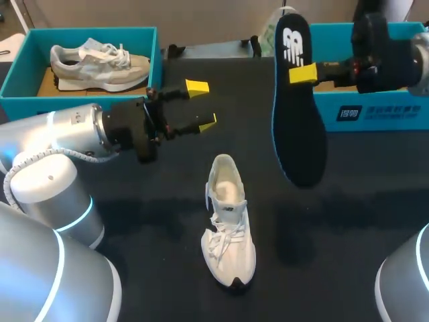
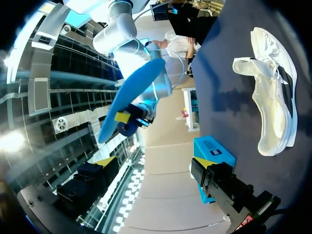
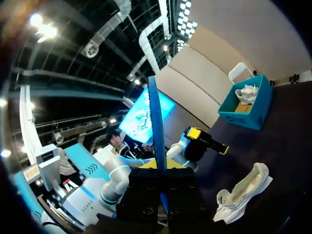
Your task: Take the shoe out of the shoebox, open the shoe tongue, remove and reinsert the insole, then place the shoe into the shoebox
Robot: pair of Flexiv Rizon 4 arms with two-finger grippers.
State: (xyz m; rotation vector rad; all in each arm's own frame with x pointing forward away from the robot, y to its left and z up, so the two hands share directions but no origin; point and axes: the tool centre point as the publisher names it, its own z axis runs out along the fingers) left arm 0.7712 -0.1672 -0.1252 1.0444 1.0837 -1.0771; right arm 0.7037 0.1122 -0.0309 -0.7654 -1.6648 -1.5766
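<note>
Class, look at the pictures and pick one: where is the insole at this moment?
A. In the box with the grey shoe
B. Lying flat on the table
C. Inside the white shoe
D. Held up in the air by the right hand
D: the right hand grips the insole near its heel end and holds it above the table, apart from the white shoe that stands on the table.

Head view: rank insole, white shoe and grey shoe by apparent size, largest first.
1. insole, held high by the right end effector, nearer the camera, so its lead is unsure.
2. white shoe on the table.
3. grey shoe, farthest back in its shoebox.
</note>
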